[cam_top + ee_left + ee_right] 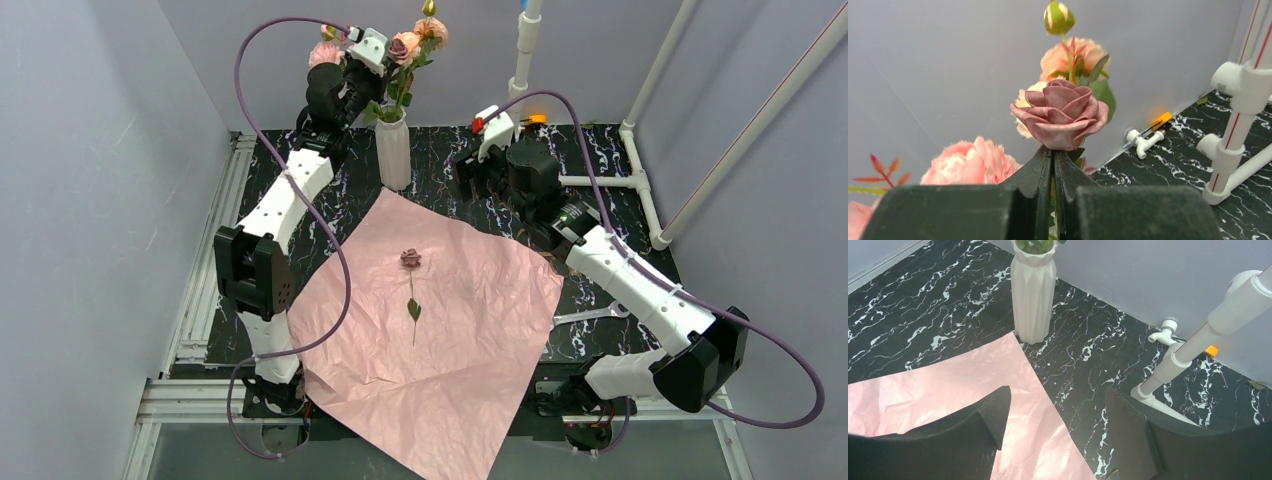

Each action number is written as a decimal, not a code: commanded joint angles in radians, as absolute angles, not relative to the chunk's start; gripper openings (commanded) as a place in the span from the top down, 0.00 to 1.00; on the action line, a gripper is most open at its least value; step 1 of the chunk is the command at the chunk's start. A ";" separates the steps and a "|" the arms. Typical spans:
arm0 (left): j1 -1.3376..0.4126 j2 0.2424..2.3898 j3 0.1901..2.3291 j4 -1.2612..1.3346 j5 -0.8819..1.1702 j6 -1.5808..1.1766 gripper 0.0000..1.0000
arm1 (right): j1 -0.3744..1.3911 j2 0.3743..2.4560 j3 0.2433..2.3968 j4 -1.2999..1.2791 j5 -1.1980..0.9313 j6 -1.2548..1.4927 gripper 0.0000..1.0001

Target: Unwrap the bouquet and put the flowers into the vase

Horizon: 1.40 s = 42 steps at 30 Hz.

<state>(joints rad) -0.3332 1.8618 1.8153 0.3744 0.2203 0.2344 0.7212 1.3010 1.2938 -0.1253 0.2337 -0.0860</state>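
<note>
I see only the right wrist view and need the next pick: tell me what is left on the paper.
Observer: One mauve rose lies alone mid-sheet on the pink paper.
Operator: Report the left pincer.
Observer: The left pincer is shut on a second mauve rose at its stem, up by the vase's blooms.
Operator: List what the vase holds.
Observer: The vase holds pink and peach roses and a green bud.
</note>
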 commanded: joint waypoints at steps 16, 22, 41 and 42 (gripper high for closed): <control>-0.280 1.785 1.717 0.287 0.167 0.057 0.58 | 0.724 1.374 1.253 -0.231 0.045 -0.008 0.30; -0.277 1.665 1.669 0.212 0.188 0.007 0.33 | 0.724 1.425 1.246 -0.298 -0.021 0.061 0.34; -0.255 1.119 1.344 -0.210 0.014 -0.163 0.12 | 0.831 1.644 1.224 -0.319 0.016 0.373 0.33; -0.256 1.084 1.311 -0.225 -0.022 -0.183 0.13 | 0.839 1.689 1.244 -0.329 0.042 0.419 0.33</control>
